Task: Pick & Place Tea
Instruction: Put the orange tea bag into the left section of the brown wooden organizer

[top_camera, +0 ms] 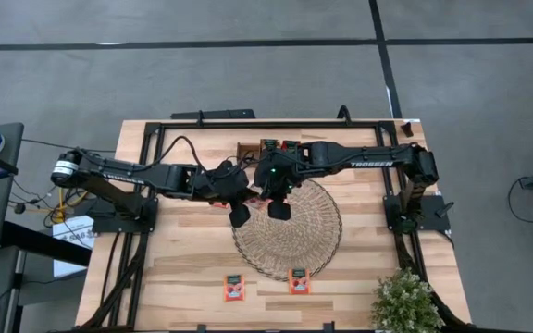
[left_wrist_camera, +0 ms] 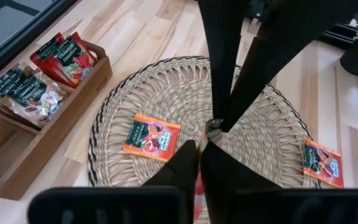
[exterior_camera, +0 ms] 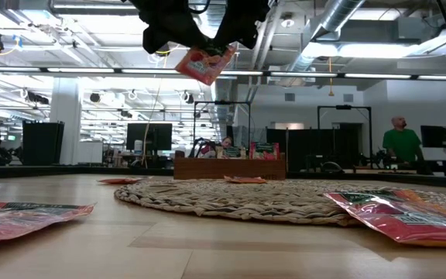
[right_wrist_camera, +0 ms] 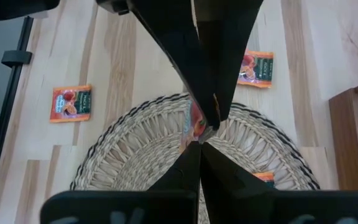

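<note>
"TROSSEN" stands in white capitals along the right arm (top_camera: 370, 164) in the high view. The tea packets (left_wrist_camera: 151, 137) carry dark green labels with print on them, and so do those standing in the tray (left_wrist_camera: 17, 146), but the lettering is too small to read in any view. No other text, number or sign can be made out.

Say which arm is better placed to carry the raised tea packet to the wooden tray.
Left, probably: the left gripper and right gripper both pinch the red-orange square tea packet, and the brown wooden compartment tray lies at the left side of the left wrist view.
</note>
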`<state>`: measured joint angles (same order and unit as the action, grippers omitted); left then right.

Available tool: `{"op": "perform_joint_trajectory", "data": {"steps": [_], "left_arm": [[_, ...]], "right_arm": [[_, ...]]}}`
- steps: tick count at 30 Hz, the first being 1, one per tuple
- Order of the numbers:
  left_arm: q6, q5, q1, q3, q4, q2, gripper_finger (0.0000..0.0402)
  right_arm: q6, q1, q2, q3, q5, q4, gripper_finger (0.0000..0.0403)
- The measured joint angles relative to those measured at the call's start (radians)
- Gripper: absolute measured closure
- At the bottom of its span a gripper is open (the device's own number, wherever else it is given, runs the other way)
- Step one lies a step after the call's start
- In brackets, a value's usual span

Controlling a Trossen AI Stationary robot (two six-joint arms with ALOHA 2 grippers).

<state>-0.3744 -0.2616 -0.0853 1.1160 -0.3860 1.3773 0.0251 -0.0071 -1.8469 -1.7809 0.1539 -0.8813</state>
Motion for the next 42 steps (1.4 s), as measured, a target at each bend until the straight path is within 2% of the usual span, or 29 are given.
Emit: {"op": "perform_joint_trajectory", "data": {"steps": [9, 20, 26, 31, 33, 39, 42], "left_arm": [[-0.016, 0.005, 0.000, 0.000, 0.000, 0.000, 0.0401], [-0.039, 0.003, 0.000, 0.000, 0.006, 0.000, 0.0401], [-0.045, -0.055, 0.000, 0.000, 0.006, 0.000, 0.0401], [-0.052, -0.182, 0.000, -0.017, -0.031, 0.000, 0.0401], [-0.058, -0.201, 0.009, -0.048, -0.026, 0.000, 0.0401], [-0.048, -0.180, 0.060, -0.183, 0.135, -0.021, 0.0401], [-0.018, -0.135, 0.118, -0.238, 0.248, -0.036, 0.0401]], "right_arm": [[0.011, 0.000, 0.000, 0.000, 0.001, -0.004, 0.0393], [0.023, -0.021, 0.000, 0.000, -0.005, -0.052, 0.0311], [-0.007, -0.077, 0.001, 0.000, -0.027, -0.127, 0.0299], [-0.025, -0.126, 0.026, 0.001, -0.030, -0.214, 0.0304], [-0.021, -0.141, 0.043, 0.000, -0.039, -0.246, 0.0305], [0.031, -0.161, 0.097, 0.010, -0.139, -0.365, 0.0306], [0.082, -0.161, 0.155, 0.074, -0.153, -0.337, 0.0306]]}}
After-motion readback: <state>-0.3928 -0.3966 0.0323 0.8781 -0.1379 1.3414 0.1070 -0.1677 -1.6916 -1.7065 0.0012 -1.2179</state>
